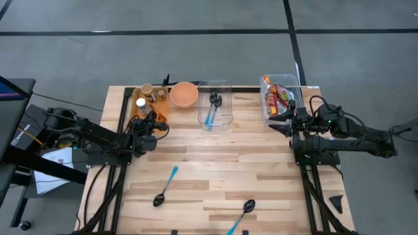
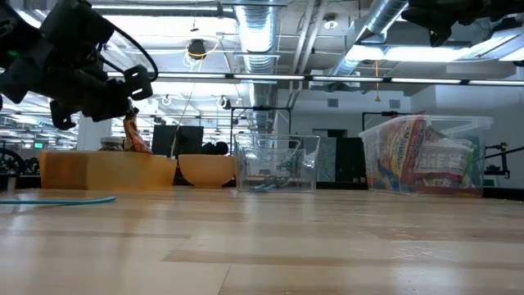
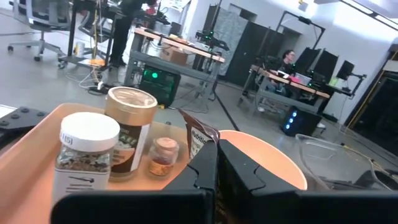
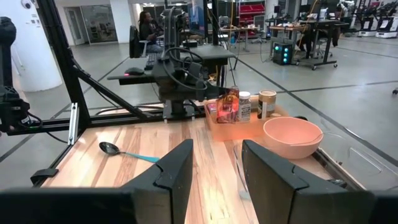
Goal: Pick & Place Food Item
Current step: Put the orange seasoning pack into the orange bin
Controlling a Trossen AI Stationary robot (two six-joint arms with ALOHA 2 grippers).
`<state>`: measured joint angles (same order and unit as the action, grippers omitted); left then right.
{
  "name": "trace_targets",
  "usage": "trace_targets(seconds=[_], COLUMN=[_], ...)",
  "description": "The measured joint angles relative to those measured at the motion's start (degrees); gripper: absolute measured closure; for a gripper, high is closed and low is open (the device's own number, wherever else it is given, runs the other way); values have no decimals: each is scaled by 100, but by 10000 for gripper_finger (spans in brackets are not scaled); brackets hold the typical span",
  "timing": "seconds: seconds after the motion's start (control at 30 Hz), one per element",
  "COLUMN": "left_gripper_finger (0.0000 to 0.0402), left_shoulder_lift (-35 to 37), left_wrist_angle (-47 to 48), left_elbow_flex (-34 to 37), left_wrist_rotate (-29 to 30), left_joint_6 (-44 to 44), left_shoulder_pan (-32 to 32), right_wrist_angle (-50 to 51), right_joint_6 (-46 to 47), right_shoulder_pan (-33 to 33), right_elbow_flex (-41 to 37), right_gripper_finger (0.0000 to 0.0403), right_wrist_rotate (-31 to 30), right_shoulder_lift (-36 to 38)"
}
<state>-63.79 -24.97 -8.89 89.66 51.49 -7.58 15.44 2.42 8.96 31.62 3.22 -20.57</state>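
My left gripper [image 1: 154, 124] is over the near end of the orange tray [image 1: 138, 112] at the table's far left, shut on a brown snack packet [image 3: 200, 137]. The packet also shows in the low view [image 2: 135, 136], below the gripper [image 2: 123, 102]. My right gripper [image 1: 279, 121] is open and empty at the near side of the clear bin [image 1: 292, 83] that holds several snack packets [image 1: 277, 99]. Its fingers [image 4: 174, 171] stand apart with nothing between them. My left gripper pinches the brown snack packet between its two shut fingers [image 3: 239, 171]. One end of the packet [image 3: 198, 132] sticks out past the fingertips. In the low view the packet hangs slanting below the fingers, over the tray. Whether its lower end touches the tray, I cannot tell.
The tray holds three jars [image 3: 87, 152] [image 3: 129, 127] [image 3: 163, 155]. Beside it stand an orange bowl [image 1: 184, 94] and a clear container [image 1: 214, 116] with spoons. Two blue-handled spoons [image 1: 165, 187] [image 1: 241, 214] lie on the near part of the wooden table [image 1: 215, 163].
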Motion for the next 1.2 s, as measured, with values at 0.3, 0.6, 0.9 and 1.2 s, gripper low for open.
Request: trace_targets(seconds=[0.3, 0.6, 0.9, 1.2], left_gripper_finger=[401, 401, 401, 401], left_shoulder_lift=[-2, -4, -7, -7], left_wrist_angle=[1, 5, 72, 53], left_elbow_flex=[159, 367, 387, 387], left_wrist_rotate=[-247, -547, -552, -549], left_joint_6=[133, 150, 99, -231], left_shoulder_pan=[72, 73, 298, 380], right_wrist_angle=[0, 0, -2, -2], right_joint_6=[0, 4, 4, 7], right_shoulder_pan=[-1, 1, 1, -1], right_elbow_flex=[0, 0, 0, 0], right_gripper_finger=[269, 269, 269, 269], right_wrist_rotate=[-2, -2, -2, -2], right_shoulder_lift=[0, 1, -1, 1])
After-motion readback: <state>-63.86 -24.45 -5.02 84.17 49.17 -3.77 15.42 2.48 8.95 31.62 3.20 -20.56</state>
